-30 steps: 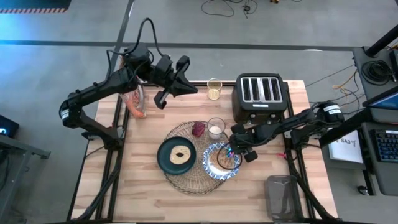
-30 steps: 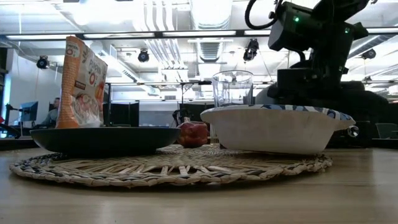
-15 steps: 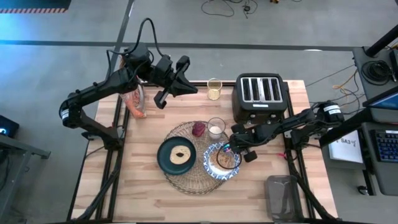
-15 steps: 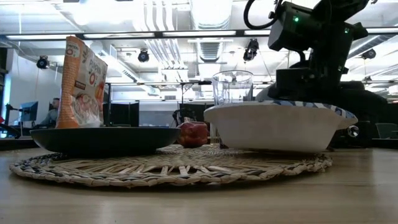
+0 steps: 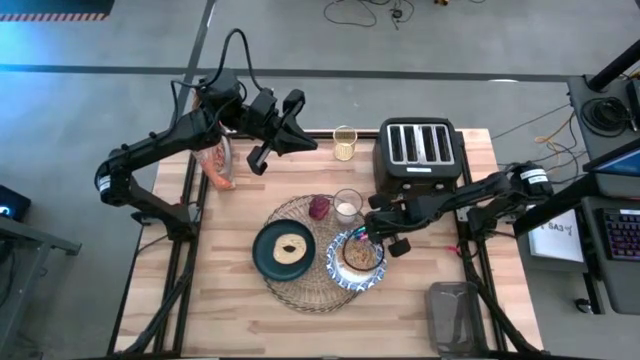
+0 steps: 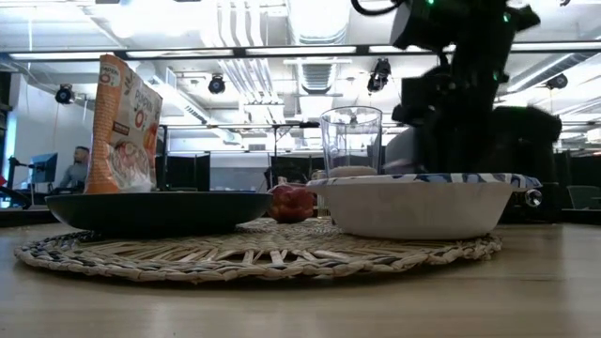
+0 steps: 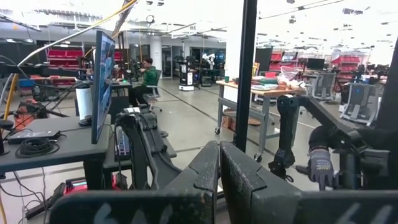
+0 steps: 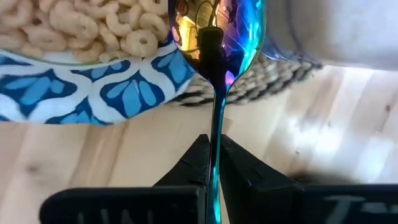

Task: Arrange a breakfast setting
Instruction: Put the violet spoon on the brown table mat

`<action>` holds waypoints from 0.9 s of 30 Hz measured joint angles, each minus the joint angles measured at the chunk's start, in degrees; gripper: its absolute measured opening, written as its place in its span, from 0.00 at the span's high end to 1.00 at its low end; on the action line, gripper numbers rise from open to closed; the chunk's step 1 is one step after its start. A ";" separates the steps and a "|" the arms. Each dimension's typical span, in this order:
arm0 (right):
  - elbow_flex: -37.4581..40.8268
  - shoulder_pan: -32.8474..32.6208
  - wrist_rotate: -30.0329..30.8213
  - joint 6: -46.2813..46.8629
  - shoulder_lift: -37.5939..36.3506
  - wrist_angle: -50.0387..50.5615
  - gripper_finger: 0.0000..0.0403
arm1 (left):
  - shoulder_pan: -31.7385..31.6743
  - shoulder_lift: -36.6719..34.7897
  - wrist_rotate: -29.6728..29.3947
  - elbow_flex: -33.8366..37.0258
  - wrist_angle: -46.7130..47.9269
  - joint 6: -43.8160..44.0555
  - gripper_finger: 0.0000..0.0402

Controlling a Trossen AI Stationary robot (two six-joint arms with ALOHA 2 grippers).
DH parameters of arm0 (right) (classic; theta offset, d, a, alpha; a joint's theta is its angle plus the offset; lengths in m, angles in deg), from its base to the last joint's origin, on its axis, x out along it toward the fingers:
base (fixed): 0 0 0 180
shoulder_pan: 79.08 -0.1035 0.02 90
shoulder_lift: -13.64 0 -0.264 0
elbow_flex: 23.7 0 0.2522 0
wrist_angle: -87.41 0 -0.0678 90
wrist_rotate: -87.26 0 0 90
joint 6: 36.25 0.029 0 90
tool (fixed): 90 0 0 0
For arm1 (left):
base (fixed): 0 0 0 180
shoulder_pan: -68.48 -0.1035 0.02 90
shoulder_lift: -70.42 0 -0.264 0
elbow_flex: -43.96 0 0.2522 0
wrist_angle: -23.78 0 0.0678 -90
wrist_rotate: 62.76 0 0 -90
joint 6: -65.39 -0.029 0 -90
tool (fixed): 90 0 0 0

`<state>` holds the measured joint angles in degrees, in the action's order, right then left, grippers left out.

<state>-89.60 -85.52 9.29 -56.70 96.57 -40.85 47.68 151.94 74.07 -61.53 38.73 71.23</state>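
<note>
A round woven placemat (image 5: 300, 290) lies mid-table. On it sit a dark teal plate (image 5: 270, 262), a blue-and-white patterned bowl (image 5: 340, 278) holding cereal, and a clear glass (image 5: 347, 206). My right gripper (image 5: 371, 234) hovers at the bowl's far right rim, shut on a shiny blue-and-gold spoon (image 8: 214, 37). The spoon's bowl end is over the patterned bowl's rim (image 8: 124, 93); I cannot tell if they touch. My left gripper (image 5: 308, 145) is shut and empty, raised above the table's far left part. My right gripper pinches the spoon's thin handle (image 8: 216, 140) between its two fingers. The fingers slant steeply down from the table's right side. The spoon runs on past the fingertips, its bowl end ahead of them.
A black four-slot toaster (image 5: 418, 155) stands at the far right, just behind my right arm. A small jar (image 5: 344, 143) and a cereal bag (image 5: 215, 165) stand along the far edge. A red item (image 5: 319, 208) sits on the mat. A clear container (image 5: 455, 315) rests near right.
My right gripper has shut on the spoon's handle and risen a little at the bowl's far right rim, taking the spoon up. The patterned bowl, tilted a moment ago, now sits level on the mat.
</note>
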 joint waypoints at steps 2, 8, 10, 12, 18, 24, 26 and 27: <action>-2.69 -0.04 -0.02 2.93 0.00 4.29 0.97 | 0.00 -0.12 0.00 0.00 0.00 0.00 1.00; -10.43 -0.02 -4.17 23.67 -1.25 17.46 0.97 | -0.04 -0.61 0.02 0.00 0.93 -0.01 1.00; -11.50 -0.04 -7.03 31.16 -2.53 18.20 0.97 | -0.04 -0.83 0.02 0.00 2.00 -0.52 1.00; -12.07 -0.05 -9.14 39.43 -4.09 18.83 0.97 | -0.04 -1.01 0.04 0.00 3.70 -1.39 1.00; -10.58 -0.31 -12.21 65.56 -9.93 19.02 0.97 | -0.11 -1.03 0.04 0.00 7.99 -2.69 1.00; -5.58 -3.98 -14.42 85.60 -12.00 18.45 0.97 | -0.31 -1.51 0.07 0.00 10.22 -4.11 1.00; -4.08 -5.49 -15.94 90.32 -11.94 17.71 0.97 | -0.48 -2.01 0.07 0.00 10.19 -4.11 1.00; -3.35 -6.33 -16.35 92.41 -11.76 17.16 0.97 | -0.48 -2.29 0.07 0.00 10.19 -4.11 1.00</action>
<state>-92.95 -91.85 -7.07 35.71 84.81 -23.69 47.20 149.65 74.13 -61.53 48.92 67.12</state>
